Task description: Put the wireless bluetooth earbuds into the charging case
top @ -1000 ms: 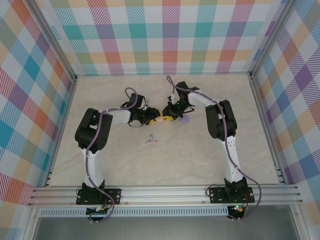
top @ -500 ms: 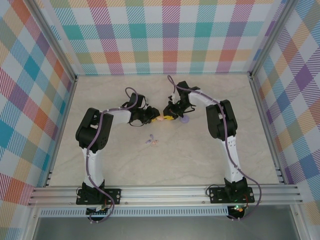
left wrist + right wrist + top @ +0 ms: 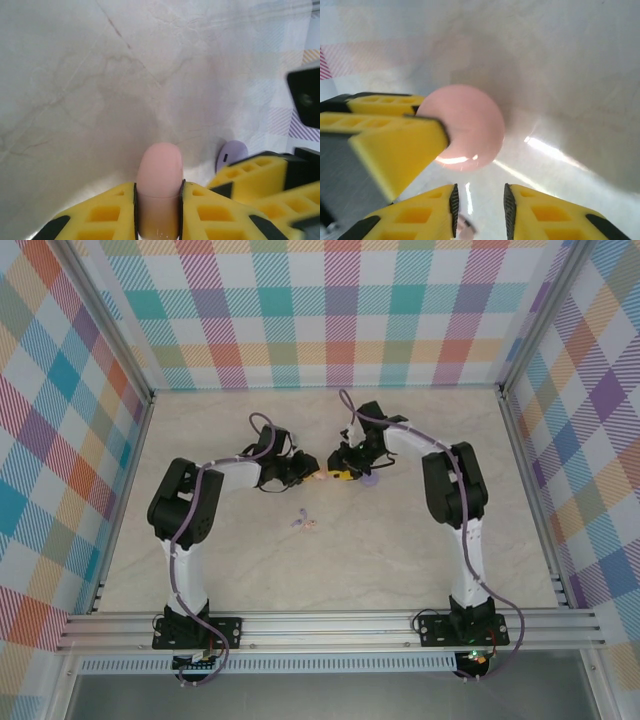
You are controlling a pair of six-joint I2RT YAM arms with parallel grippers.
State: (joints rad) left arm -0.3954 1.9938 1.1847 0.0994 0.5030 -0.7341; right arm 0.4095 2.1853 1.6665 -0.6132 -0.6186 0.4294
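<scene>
My left gripper (image 3: 159,200) is shut on a pink round charging case (image 3: 159,170), held edge-on between its yellow fingers; from above, the left gripper (image 3: 311,478) and the pink case (image 3: 321,478) sit mid-table. The right gripper (image 3: 341,476) faces it from the right. In the right wrist view the pink case (image 3: 467,125) lies just beyond the right gripper (image 3: 480,210), which is open with nothing between its fingers. A lilac round case (image 3: 369,480) rests beside the right gripper. The lilac earbud (image 3: 296,521) and pink earbud (image 3: 310,525) lie loose on the table, nearer than both grippers.
The lilac case (image 3: 231,154) lies on the table just behind the right gripper's yellow fingers (image 3: 260,175). Checked walls enclose the pale marbled table (image 3: 400,560) on three sides. A small blurred pinkish piece (image 3: 465,227) shows at the bottom edge.
The right arm's elbow has swung slightly to the right, its gripper staying by the pink case. The left gripper has edged slightly rightward, still holding the case. The earbuds have not moved.
</scene>
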